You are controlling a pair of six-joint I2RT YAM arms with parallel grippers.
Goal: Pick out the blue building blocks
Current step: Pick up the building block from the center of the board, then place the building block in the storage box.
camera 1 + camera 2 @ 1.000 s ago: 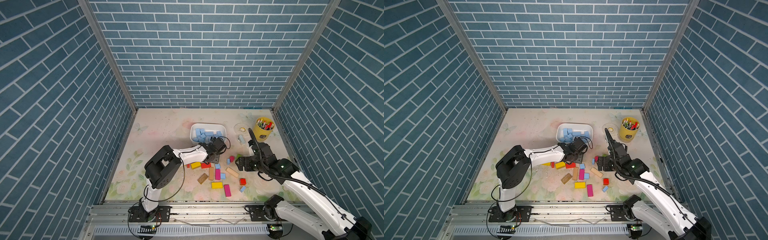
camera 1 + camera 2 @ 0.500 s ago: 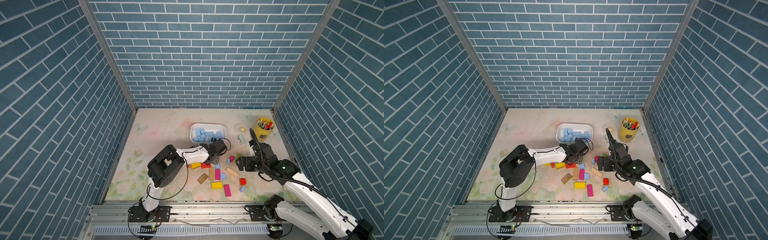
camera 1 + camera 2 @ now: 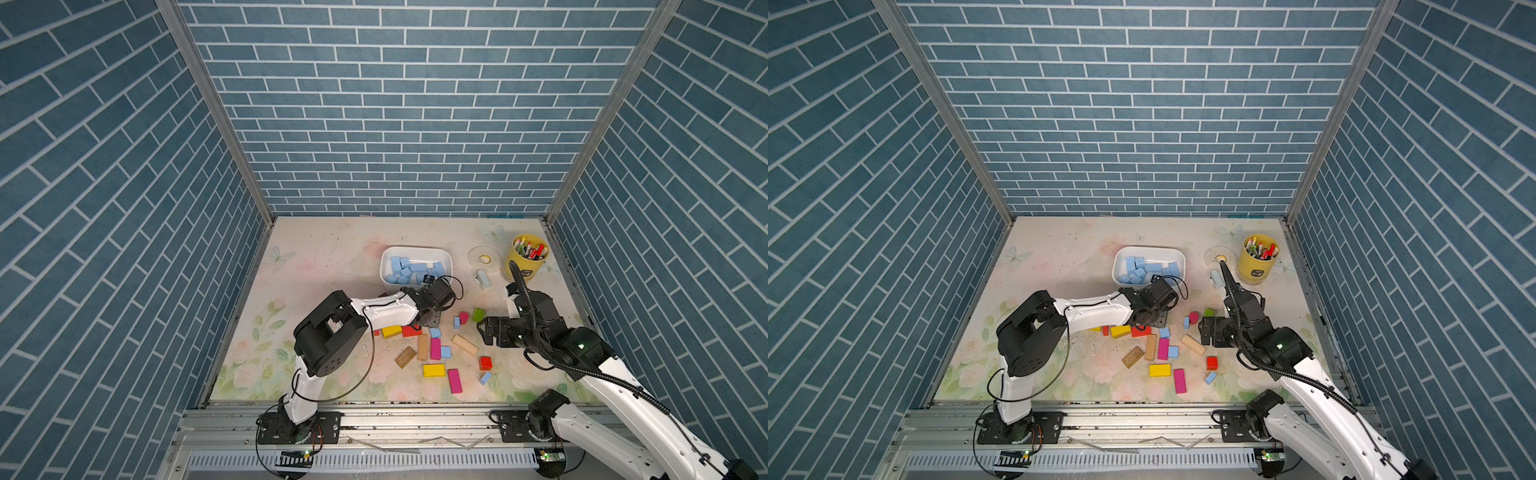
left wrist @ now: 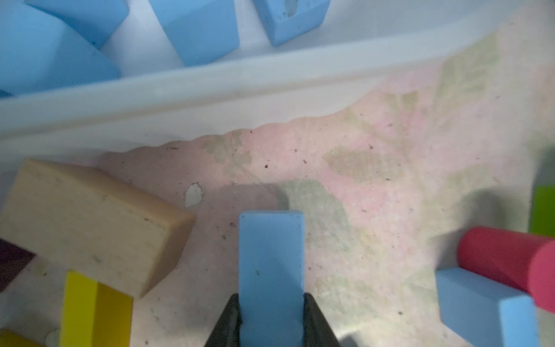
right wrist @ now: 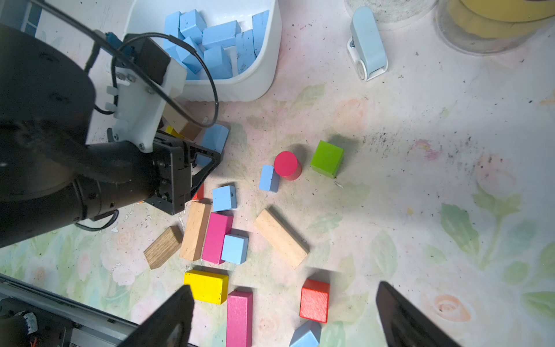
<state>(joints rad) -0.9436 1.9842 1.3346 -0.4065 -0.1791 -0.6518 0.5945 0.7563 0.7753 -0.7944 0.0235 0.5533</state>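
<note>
A floral tabletop (image 3: 316, 266) is walled by blue brick panels (image 3: 399, 104). A sky-blue block (image 4: 270, 255) is clamped by the left gripper (image 4: 271, 303) beside the white plastic tub (image 3: 415, 249) of blue blocks (image 3: 409, 269); the right gripper (image 5: 283, 288) is spread wide.

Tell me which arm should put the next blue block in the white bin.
Left. The left gripper is shut on a blue block right beside the white bin. The right gripper hangs open and empty over the scattered blocks, farther from the bin.
</note>
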